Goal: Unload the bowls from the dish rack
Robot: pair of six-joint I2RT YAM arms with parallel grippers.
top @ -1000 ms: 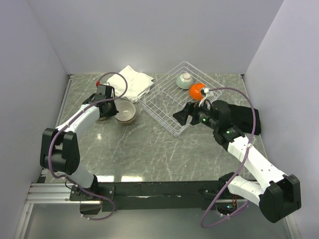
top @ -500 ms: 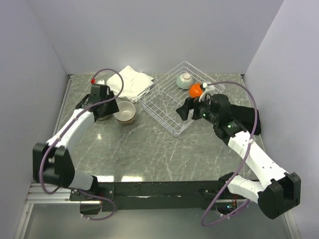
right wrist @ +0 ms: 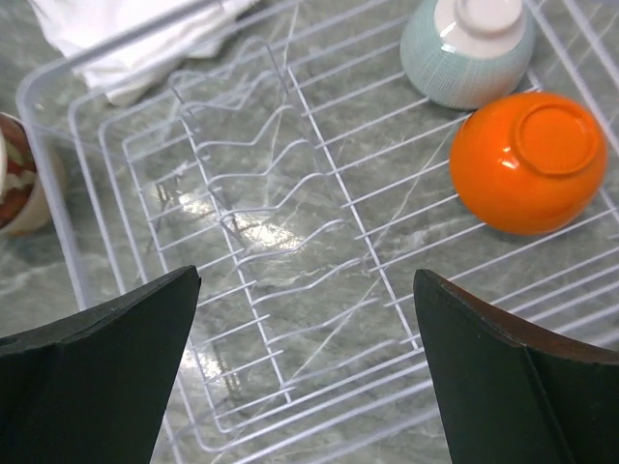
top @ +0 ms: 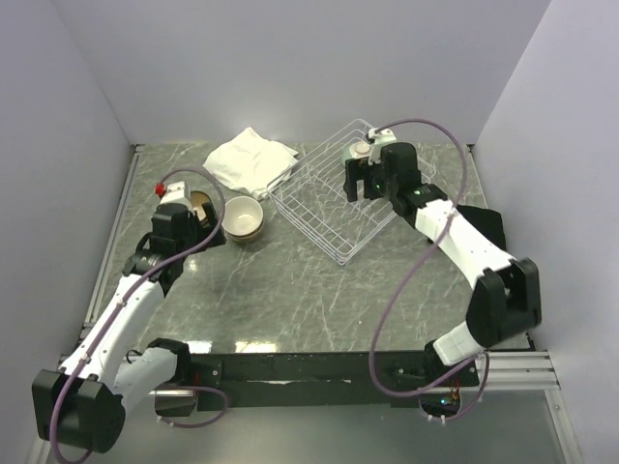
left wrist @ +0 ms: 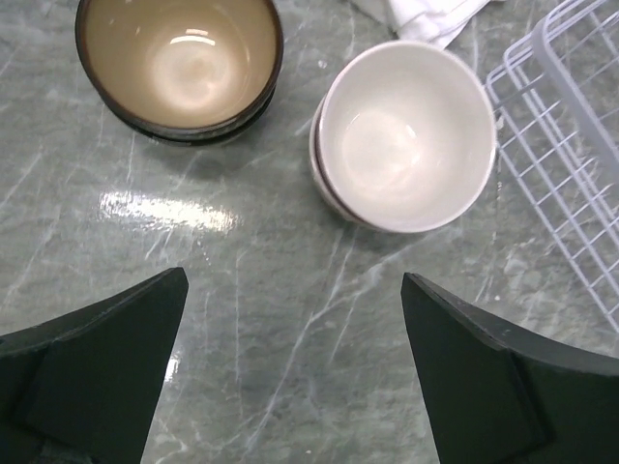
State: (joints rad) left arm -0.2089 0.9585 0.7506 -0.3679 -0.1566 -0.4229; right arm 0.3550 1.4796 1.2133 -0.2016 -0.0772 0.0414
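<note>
The white wire dish rack stands at the back centre of the table. In it, upside down, are a pale green bowl and an orange bowl. My right gripper hovers open above the rack floor, near side of both bowls, holding nothing. From above it covers the orange bowl. Left of the rack, upright on the table, stand a white bowl and a dark-rimmed tan bowl. My left gripper is open over bare table just near of them.
A folded white cloth lies behind the two upright bowls, touching the rack's left corner. A black cloth lies right of the rack under my right arm. Grey walls close in the table on three sides.
My left gripper has opened, let go of the tan bowl and drawn back toward the near left. My right arm has swung farther out over the rack, staying open.
</note>
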